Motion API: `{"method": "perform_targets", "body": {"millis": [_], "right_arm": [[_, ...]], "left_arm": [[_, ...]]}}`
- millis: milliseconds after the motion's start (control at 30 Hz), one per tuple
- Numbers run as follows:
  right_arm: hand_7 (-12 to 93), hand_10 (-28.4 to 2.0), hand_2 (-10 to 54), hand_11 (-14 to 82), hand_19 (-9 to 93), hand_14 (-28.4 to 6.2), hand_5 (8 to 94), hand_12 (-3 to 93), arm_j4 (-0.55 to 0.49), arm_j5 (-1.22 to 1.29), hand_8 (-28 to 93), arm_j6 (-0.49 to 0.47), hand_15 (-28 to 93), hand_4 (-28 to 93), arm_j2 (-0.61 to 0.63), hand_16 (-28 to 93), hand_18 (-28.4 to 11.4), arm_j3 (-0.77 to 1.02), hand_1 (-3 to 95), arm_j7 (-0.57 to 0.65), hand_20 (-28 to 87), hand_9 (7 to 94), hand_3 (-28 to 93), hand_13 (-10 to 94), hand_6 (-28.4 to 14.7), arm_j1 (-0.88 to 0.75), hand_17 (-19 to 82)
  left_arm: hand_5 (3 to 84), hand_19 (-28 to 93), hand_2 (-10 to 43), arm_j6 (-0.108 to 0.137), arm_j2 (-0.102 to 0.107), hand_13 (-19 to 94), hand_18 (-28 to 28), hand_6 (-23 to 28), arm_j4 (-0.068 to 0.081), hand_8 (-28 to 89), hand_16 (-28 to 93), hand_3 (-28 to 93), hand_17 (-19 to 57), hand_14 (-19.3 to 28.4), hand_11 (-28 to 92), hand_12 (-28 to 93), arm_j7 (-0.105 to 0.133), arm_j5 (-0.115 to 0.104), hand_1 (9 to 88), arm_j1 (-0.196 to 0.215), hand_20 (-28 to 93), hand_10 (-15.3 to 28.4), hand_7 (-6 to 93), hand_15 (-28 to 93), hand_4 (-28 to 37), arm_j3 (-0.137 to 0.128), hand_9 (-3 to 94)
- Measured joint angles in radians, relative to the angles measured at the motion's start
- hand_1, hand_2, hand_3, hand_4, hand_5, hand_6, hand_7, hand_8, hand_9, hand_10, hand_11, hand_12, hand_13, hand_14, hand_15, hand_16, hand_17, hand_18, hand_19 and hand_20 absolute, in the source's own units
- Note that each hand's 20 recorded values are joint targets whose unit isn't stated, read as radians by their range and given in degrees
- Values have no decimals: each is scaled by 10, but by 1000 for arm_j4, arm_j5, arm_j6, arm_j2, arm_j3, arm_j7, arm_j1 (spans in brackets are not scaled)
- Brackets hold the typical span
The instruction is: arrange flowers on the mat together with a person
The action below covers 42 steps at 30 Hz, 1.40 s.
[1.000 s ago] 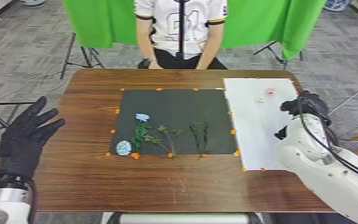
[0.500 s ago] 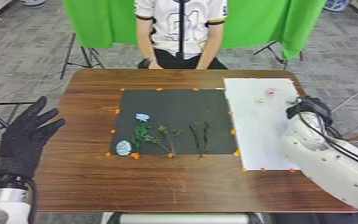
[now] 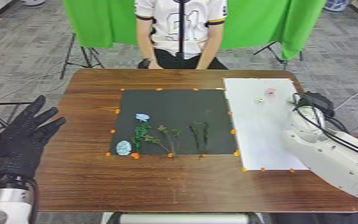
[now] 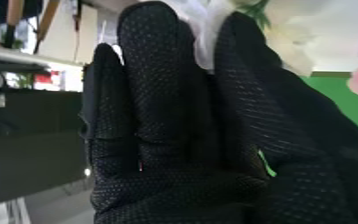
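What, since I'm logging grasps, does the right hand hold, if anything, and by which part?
A white flower: white petals show between the right hand's fingertips, but by which part it grips the flower is hidden.

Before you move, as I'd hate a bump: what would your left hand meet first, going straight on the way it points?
The left hand looks free to pass along the brown table's left side; farther off, the black tripod might come first, though depth is unclear.

glossy wooden table, smooth matt mat
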Motion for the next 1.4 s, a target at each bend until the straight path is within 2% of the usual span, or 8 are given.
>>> {"method": "perform_targets", "body": {"millis": [200, 367, 500, 667, 900, 1133, 1400], "right_arm": [[203, -76, -95, 80, 932, -30, 817, 318, 22, -46, 4, 81, 490, -282, 3, 218, -137, -39, 639, -9, 68, 913, 633, 819, 20, 9, 507], [211, -68, -95, 83, 932, -26, 819, 331, -3, -112, 3, 177, 484, -282, 12, 230, -137, -25, 629, -13, 80, 920, 648, 830, 24, -18, 512], [215, -66, -95, 84, 932, -24, 819, 338, -103, -200, 3, 220, 481, -282, 33, 240, -137, 29, 625, -13, 88, 923, 656, 832, 25, -73, 513], [216, -64, -95, 82, 932, -24, 819, 342, -260, -287, 1, 264, 479, -283, 56, 247, -138, 14, 621, -21, 98, 925, 662, 835, 26, -84, 514], [218, -62, -95, 82, 932, -25, 817, 344, -385, -314, 1, 304, 479, -283, 35, 252, -139, -178, 616, -129, 109, 926, 667, 836, 27, 61, 512], [221, -60, -95, 82, 932, -24, 817, 344, -380, -298, -1, 307, 480, -283, -82, 252, -139, -338, 614, -189, 116, 926, 668, 836, 29, 211, 510], [226, -59, -95, 82, 932, -24, 815, 346, -341, -289, -4, 294, 483, -283, -230, 254, -140, -504, 610, -243, 127, 924, 670, 836, 33, 322, 507]], "left_arm": [[309, 362, 70, -1, 1, 210, 168, 43, 0, -89, -56, 762, -84, 212, 189, 109, 1, 0, 208, 0, 147, 146, 105, 436, -245, 0, 305], [309, 362, 70, -1, 4, 209, 168, 43, 0, -88, -55, 761, -84, 211, 189, 109, 3, 0, 208, 1, 147, 146, 105, 436, -245, 0, 305], [309, 362, 70, -1, 13, 209, 168, 43, 0, -88, -55, 761, -84, 211, 188, 109, 6, -1, 207, 5, 147, 146, 105, 436, -244, -2, 304], [308, 362, 70, -1, 15, 209, 168, 43, 0, -88, -55, 760, -85, 211, 187, 109, 3, -1, 208, 9, 147, 146, 105, 437, -244, -6, 302], [308, 362, 71, -1, 15, 208, 168, 43, 0, -88, -55, 759, -85, 211, 188, 110, 2, 0, 209, 8, 147, 146, 105, 437, -243, -7, 302], [308, 361, 71, -4, 11, 208, 168, 44, -1, -88, -55, 759, -85, 212, 189, 110, -14, 6, 209, 5, 148, 146, 104, 437, -243, -13, 301], [309, 361, 70, -11, -4, 208, 168, 44, -1, -88, -56, 759, -85, 212, 187, 109, -32, 17, 209, 1, 148, 146, 104, 438, -243, -26, 301]]}}
